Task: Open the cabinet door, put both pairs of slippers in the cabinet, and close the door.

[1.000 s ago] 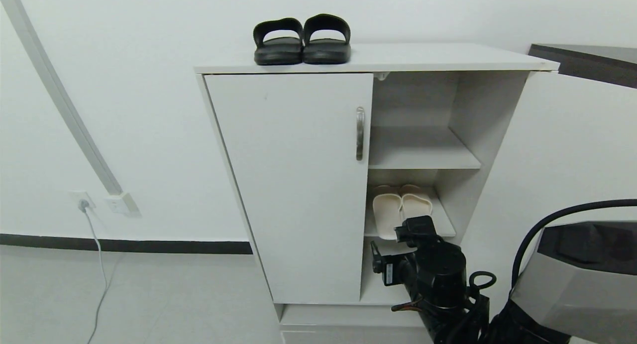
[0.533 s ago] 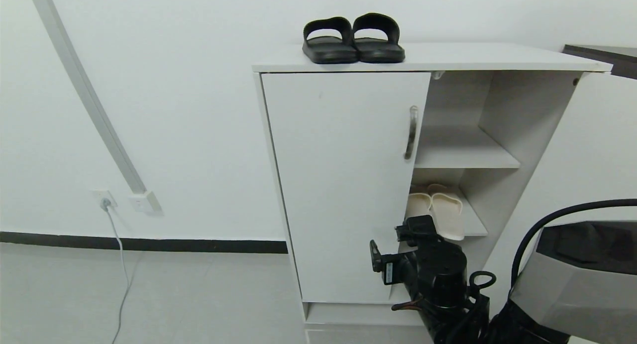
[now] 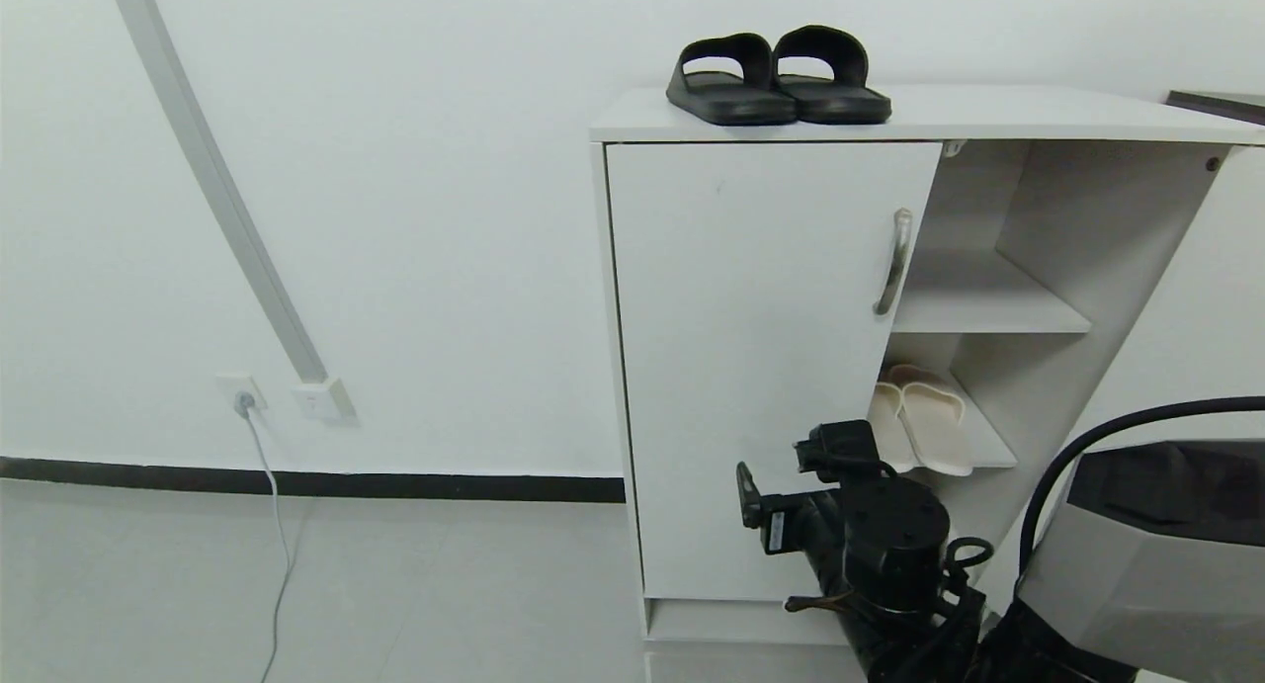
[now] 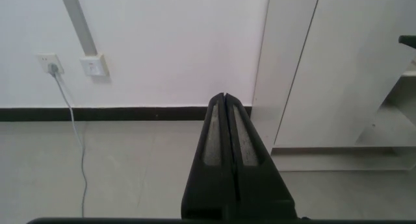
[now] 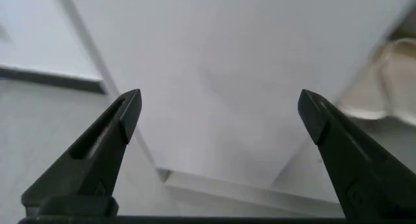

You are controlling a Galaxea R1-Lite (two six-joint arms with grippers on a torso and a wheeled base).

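Slipper count: two pairs, four slippers in all, one pair black and one pair cream.
Black slippers [image 3: 779,75]: open-toed slides with a broad strap, side by side and touching. They stand on the cabinet [image 3: 998,115] top, above the closed door, toes toward the wall.
Cream slippers [image 3: 924,426]: plain pale slides, side by side on the middle shelf [image 3: 996,453] inside the open half of the cabinet. The closed door's edge partly hides the left one.
Doors: two. The left door [image 3: 751,367] is closed, flat and white. The right door [image 3: 1221,288] is swung open at the edge of the head view.
Handle [image 3: 894,263]: one, a slim upright metal bar near the closed door's inner edge.
Shelves: two showing in the open half. The upper shelf [image 3: 988,307] is bare, and the cream pair is on the one below it.
Right arm [image 3: 880,545]: low in front of the cabinet, before the closed door's lower corner, just below the cream pair.
Right claw [image 5: 219,97]: released, jaws spread wide, holding nothing, facing the lower part of the closed door, with the cream slippers off to one side.
Left claw [image 4: 224,97]: clenched, its two fingers pressed together on nothing, pointing toward the wall and floor [image 3: 296,584] beside the cabinet.
Wall fittings: one socket [image 3: 240,396] with a grey cable [image 3: 277,525] hanging to the floor, one small box [image 3: 321,398] beside it, and one slanted conduit [image 3: 212,179] running up from that box.
Skirting: a dark strip [image 3: 296,482] along the foot of the wall.
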